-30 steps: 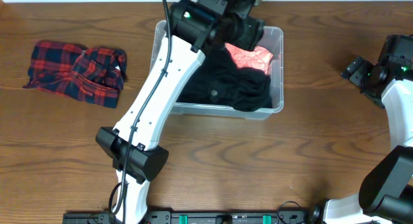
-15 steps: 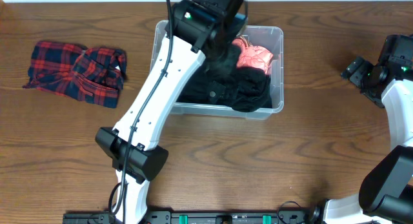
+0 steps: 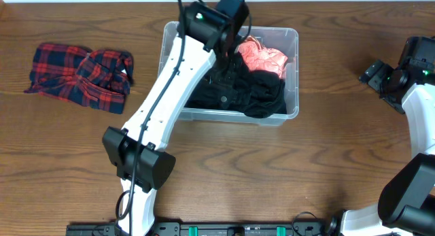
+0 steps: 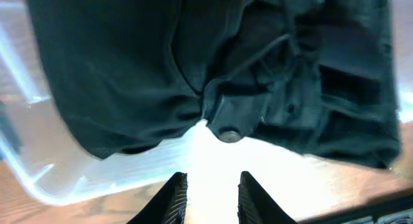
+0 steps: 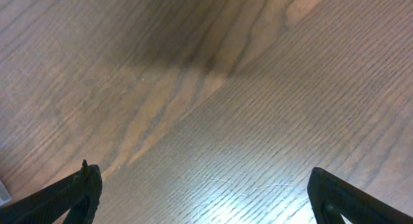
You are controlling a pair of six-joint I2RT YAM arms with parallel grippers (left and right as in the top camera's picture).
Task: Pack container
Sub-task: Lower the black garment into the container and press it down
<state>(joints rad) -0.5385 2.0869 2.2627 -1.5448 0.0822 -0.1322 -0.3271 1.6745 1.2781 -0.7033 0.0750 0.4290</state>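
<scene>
**Left gripper over the bin, plaid shirt out to its left**

In the left wrist view, the left gripper [image 4: 211,177] shows two ribbed fingers [image 4: 173,197] at the bottom edge. They stand a little apart with nothing between them. Just beyond the tips lies a black garment [image 4: 129,75], bunched around a round metal snap [image 4: 227,132], and the clear wall of the container [image 4: 39,179] curves across the lower left.

In the overhead view, the container [image 3: 293,40] sits at the upper centre of the wooden table [image 3: 326,168], with its long axis running left to right across the frame. The black garment fills most of it, one fold draping over the near rim, and a pink garment [image 3: 264,58] is tucked into the upper right corner. The left arm reaches up from the bottom edge, and its wrist hangs over the left half of the bin.

The plaid shirt [image 3: 80,76] lies crumpled on the table, well apart from the bin toward the left edge of the frame. Its longer spread also runs roughly left to right. It appears to be the one item not yet packed, so the next reach likely goes leftward from the bin.

The right gripper [image 3: 375,73] sits near the right edge, on the far side of the bin from the shirt. Its fingers are wide apart over bare wood. The left arm is therefore much the nearer one.
</scene>
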